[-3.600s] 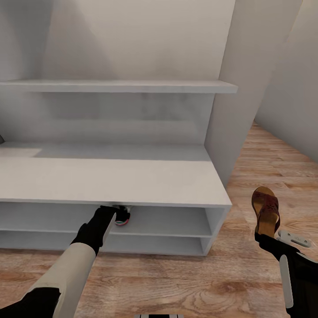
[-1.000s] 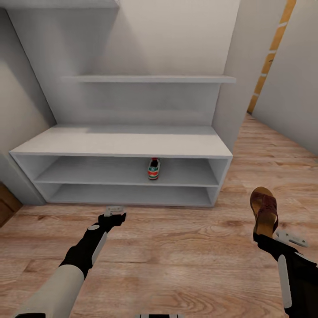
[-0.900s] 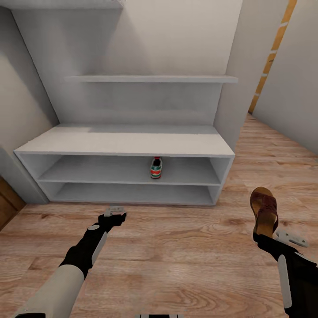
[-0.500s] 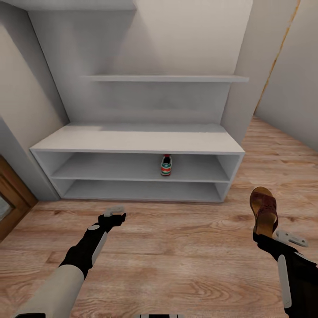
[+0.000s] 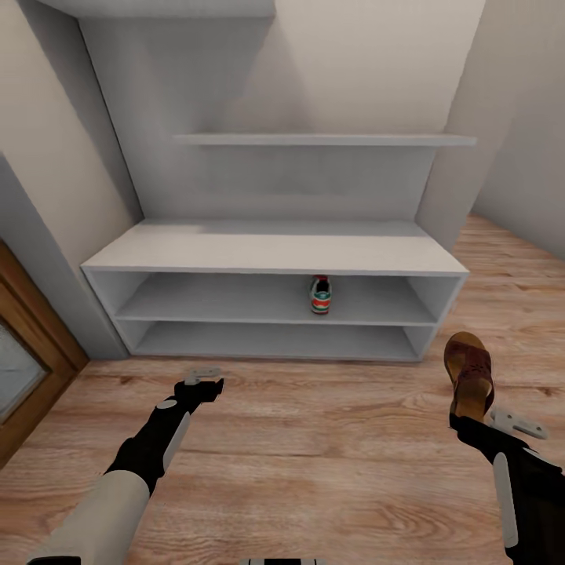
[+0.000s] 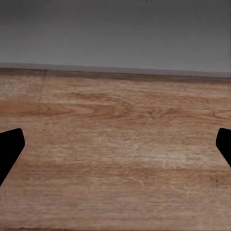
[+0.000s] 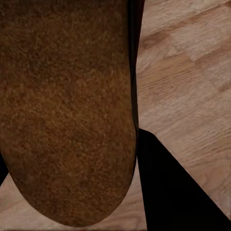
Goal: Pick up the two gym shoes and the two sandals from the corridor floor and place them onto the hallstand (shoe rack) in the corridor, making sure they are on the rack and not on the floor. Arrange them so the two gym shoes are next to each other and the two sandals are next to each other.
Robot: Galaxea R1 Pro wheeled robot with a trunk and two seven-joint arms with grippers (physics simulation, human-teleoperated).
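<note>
The light grey hallstand (image 5: 275, 253) stands against the wall ahead. One white gym shoe (image 5: 320, 295) with green and red accents sits on its upper low shelf, right of centre. My left gripper (image 5: 205, 378) hovers open and empty over the corridor floor (image 5: 314, 439), short of the rack; in the left wrist view its fingertips (image 6: 9, 149) are wide apart over the planks. My right gripper (image 5: 480, 419) is shut on the heel of a brown sandal (image 5: 469, 375), held toe-up at the right. The sandal's tan footbed (image 7: 67, 96) lies beside a dark finger (image 7: 168, 192).
A wooden door frame with a glass pane (image 5: 23, 353) stands at the left, beside a grey wall edge (image 5: 47, 267). A staggered wall shelf (image 5: 322, 140) hangs above the bench top. Open plank floor lies between me and the rack.
My left gripper has let go of the gym shoe on the shelf and pulled back. The camera backed away and turned left; the door frame has come into view. The sandal stays held.
</note>
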